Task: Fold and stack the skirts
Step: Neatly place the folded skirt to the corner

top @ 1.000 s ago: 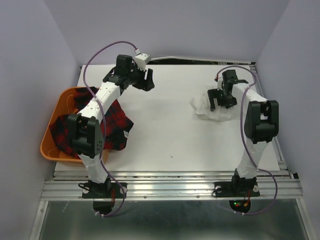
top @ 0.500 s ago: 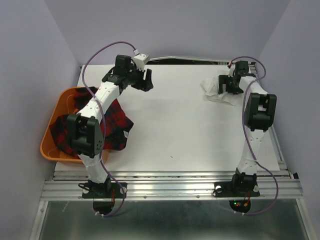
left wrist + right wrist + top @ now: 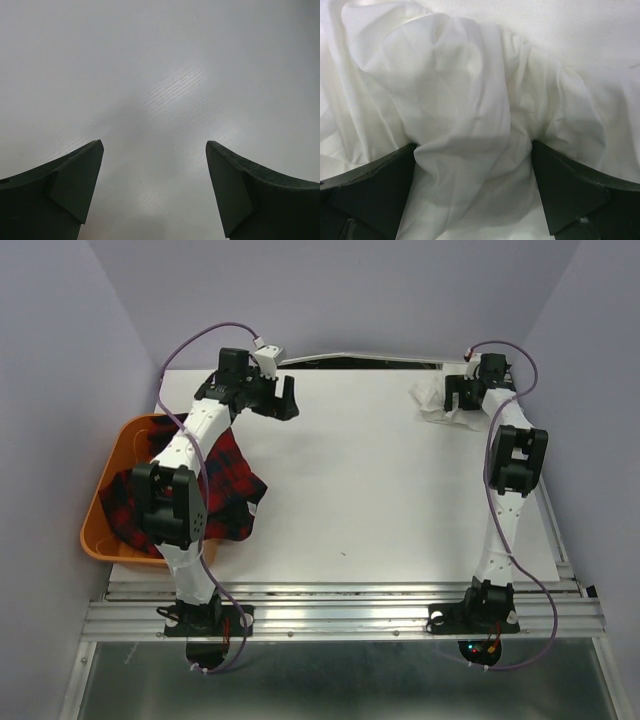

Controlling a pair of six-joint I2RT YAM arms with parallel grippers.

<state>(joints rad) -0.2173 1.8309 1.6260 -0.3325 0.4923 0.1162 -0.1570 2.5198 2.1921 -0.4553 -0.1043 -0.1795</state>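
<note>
Far across the worktop (image 3: 380,490) from the orange basket (image 3: 112,462), the right jaws straddle the white skirt (image 3: 470,90), spread wide. The left jaws are wide and empty. The skirt looks limp, light and thin; I'd pinch a bunched fold.

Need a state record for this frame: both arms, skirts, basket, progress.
left gripper: open, empty, over bare table, far left
right gripper: open, fingers straddling a bunch of the white skirt
white skirt: crumpled, far-right corner of table, not folded
plaid skirt: unfolded, spilling from orange basket onto table
orange basket: left edge of table
stack: none yet
</note>
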